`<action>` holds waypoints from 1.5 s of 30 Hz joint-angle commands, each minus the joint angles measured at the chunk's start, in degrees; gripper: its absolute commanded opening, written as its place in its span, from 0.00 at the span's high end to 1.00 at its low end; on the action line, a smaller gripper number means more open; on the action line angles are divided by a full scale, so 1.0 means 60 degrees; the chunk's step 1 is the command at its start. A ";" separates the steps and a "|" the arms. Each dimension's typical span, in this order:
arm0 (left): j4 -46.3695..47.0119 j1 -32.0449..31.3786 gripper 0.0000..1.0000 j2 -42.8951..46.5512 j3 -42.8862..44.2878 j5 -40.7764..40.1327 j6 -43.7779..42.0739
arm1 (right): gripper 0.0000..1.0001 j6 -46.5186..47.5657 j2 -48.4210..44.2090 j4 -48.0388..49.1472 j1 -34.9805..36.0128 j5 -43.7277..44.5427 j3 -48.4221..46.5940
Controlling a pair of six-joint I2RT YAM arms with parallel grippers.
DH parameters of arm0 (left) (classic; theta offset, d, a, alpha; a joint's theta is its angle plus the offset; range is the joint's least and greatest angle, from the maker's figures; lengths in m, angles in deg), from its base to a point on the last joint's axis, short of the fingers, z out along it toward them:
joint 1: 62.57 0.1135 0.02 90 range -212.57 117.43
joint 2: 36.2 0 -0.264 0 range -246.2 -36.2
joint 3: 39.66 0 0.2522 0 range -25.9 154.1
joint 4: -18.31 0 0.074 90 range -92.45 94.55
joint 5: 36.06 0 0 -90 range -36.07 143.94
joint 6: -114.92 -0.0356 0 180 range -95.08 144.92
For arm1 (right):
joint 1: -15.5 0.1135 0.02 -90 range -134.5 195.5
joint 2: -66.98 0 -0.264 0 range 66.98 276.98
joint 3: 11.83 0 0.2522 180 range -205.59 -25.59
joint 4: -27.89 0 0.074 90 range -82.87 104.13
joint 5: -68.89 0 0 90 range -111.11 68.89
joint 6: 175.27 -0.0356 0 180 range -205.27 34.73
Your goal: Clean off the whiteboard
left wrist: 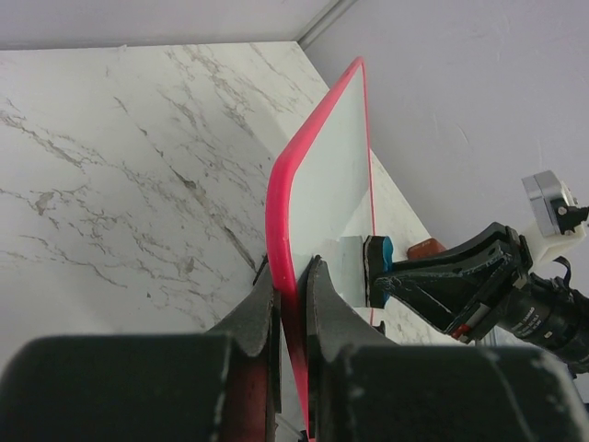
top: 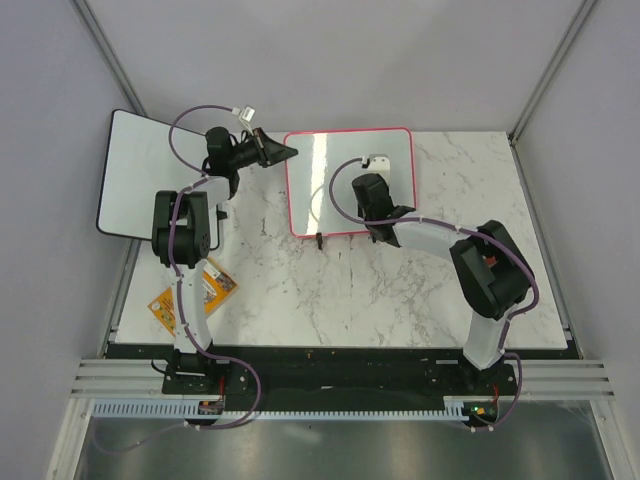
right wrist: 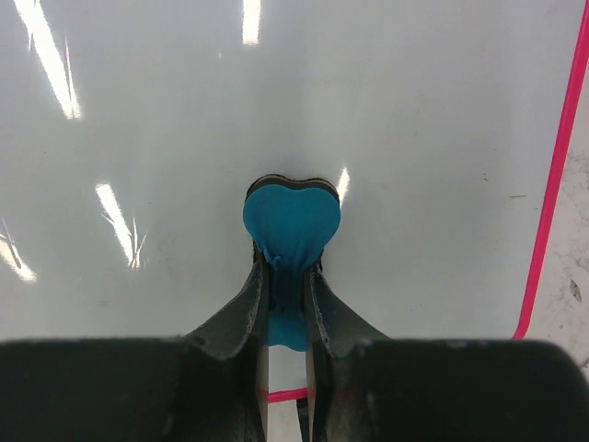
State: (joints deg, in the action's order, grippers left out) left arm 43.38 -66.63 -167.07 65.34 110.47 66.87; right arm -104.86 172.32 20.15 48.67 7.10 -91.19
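The whiteboard (top: 322, 185) sits on the marble table (top: 300, 300). The closed jaws of the left pincer (left wrist: 290, 276) clamp its pink rim on the left edge, near the far corner. That edge is lifted off the table.

Straight ahead of the right pincer (right wrist: 285, 276) the white face is glossy and almost bare. It shows only lamp streaks and a couple of faint specks to the pincer's right, short of the pink rim. This pincer is clenched on a blue narrow-waisted eraser (right wrist: 292, 221), gripping its middle, with one end set against the board just beyond the fingertips. The board's near rim runs close behind the pincer, and the largest stretch of board lies ahead and to its left.

The step in hand looks like the wiping itself. To do it well, the eraser should meet the surface flat and travel in overlapping passes with even, moderate pressure. Because the hold is on the eraser's narrow waist, a hard push could twist it in the jaws. The specks call for a sweep to the right that stops before the rim, so the pad does not catch or run off. The left clamp has to brace the board against each stroke.

Left of the left pincer stands a black-rimmed board (top: 140, 170), which is not the one to wipe. Behind it, near that arm's base, lies an orange packet (top: 192, 292).
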 commanded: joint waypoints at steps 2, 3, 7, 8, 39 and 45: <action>0.0194 -0.0086 0.98 -0.0278 0.0027 0.0041 -0.2203 | 1.00 0.0760 0.1616 -0.1121 0.1106 -0.0979 -0.0723; 0.0208 -0.0100 0.98 -0.0278 0.0027 0.0055 -0.2202 | 1.00 0.0949 0.1749 -0.1121 0.1238 -0.1154 -0.0900; 0.0121 -0.0130 0.98 -0.0264 0.0057 0.0099 -0.2275 | 1.00 0.1171 0.2334 -0.1471 0.1781 -0.1814 -0.1954; 0.0048 -0.0144 0.98 -0.0264 0.0086 0.0085 -0.2406 | 1.00 0.1186 0.2394 -0.1559 0.1811 -0.1888 -0.2377; -0.0773 -0.0276 0.98 -0.0176 0.0218 0.0085 -0.3198 | 1.00 0.0600 0.3318 -0.1634 0.0201 0.0427 -0.5429; -0.0861 -0.0276 0.98 -0.0176 0.0232 0.0070 -0.3301 | 1.00 0.0278 0.2908 -0.1560 -0.0605 0.0235 -0.4640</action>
State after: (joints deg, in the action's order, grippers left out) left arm 38.74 -66.26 -167.20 66.41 109.55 63.40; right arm -102.37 189.17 10.69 53.63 2.94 -123.91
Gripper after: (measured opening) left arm 0.109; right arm 0.207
